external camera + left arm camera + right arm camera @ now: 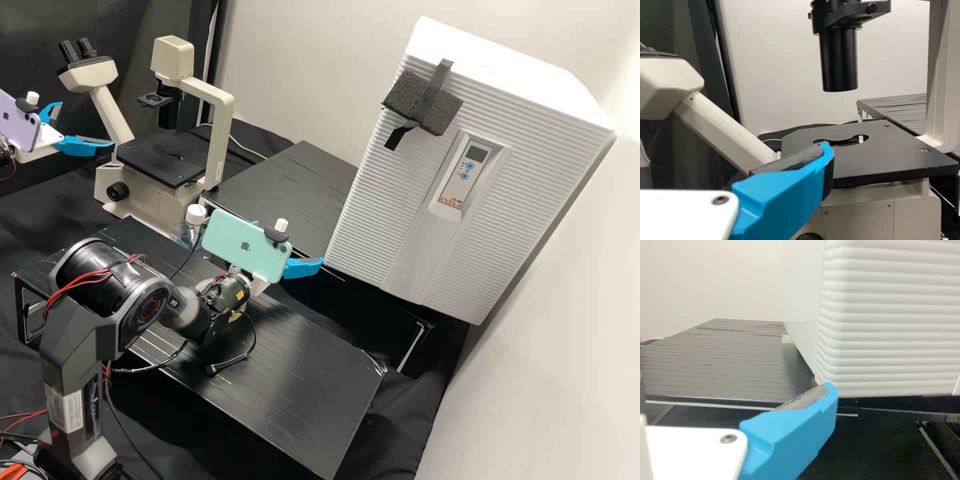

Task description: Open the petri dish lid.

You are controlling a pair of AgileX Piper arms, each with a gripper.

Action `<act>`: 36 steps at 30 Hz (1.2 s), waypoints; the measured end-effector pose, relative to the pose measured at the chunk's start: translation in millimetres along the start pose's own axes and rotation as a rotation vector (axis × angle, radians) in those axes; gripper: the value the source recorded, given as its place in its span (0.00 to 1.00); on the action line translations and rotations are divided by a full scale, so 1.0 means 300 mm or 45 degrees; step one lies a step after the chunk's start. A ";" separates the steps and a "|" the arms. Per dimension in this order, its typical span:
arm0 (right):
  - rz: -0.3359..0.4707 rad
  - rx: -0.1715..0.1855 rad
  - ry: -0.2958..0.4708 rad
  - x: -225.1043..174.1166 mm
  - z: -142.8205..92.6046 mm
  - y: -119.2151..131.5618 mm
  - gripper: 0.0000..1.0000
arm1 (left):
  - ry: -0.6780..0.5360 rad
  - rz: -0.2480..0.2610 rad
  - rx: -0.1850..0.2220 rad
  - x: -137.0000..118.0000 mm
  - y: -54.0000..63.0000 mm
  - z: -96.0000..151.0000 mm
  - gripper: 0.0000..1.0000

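High view: left gripper and right gripper each have 2 blue fingers spread apart.

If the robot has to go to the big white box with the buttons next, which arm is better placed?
Probably the right: the right tool is open and close to the white box, while the left tool is over by the microscope, farther from it.

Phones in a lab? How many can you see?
2: a purple phone on the left arm, at the high view's left edge, and a mint phone on the right arm, around the middle.
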 end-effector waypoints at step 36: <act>-0.049 -0.033 0.286 -0.472 0.001 -0.031 1.00 | 0.000 0.000 0.000 0.000 0.000 0.000 1.00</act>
